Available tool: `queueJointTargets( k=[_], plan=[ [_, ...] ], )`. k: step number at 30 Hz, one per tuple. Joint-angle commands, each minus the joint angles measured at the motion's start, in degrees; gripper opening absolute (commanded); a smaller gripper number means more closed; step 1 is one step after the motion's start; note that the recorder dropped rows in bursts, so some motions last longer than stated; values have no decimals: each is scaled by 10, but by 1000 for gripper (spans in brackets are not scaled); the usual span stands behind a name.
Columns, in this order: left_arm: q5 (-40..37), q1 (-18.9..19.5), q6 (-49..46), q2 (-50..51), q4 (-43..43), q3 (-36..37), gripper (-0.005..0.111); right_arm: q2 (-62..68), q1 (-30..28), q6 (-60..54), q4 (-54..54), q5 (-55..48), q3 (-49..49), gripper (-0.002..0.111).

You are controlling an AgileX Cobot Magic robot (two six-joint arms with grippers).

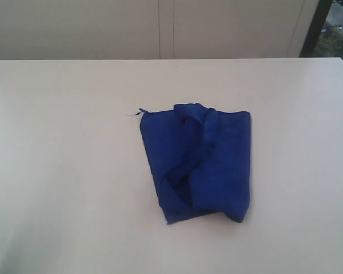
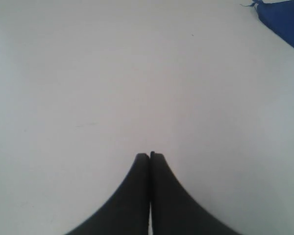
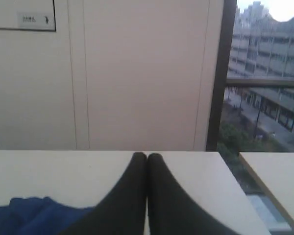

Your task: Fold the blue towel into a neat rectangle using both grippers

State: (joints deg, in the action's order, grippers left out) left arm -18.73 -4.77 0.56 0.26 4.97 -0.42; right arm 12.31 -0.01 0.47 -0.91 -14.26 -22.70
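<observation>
left gripper [image 2: 150, 155] and right gripper [image 3: 147, 155] empty, towel [image 1: 217, 165] lumpy

both sit pinched closed on nothing. towel lies mid table [image 1: 57, 171], roughly folded with a raised ridge. i fear grabbing that ridge lifts one layer only, dragging the fold crooked.

One small sign [image 3: 34, 19] on a pale framed wall board [image 3: 5, 10], right wrist view: short row of tiny dark characters plus a small figure icon at its end, too blurred to read. No other legible text, brand or number in any view.
</observation>
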Motion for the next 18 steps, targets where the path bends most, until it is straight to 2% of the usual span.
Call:
queueJointTargets(
  k=[1,6,14,18],
  plan=[
    [-4,1,-1,-3,3,4,0,104,-4,-5,14,-101,-95,0],
    [-4,1,-1,-3,3,4,0,211,-4,-5,28,-108,-146,0],
    [-4,1,-1,-3,3,4,0,307,-4,-1,31,-82,-146,0],
    [-4,1,-1,-3,3,4,0,359,-4,-1,74,-73,-146,0]
  ],
)
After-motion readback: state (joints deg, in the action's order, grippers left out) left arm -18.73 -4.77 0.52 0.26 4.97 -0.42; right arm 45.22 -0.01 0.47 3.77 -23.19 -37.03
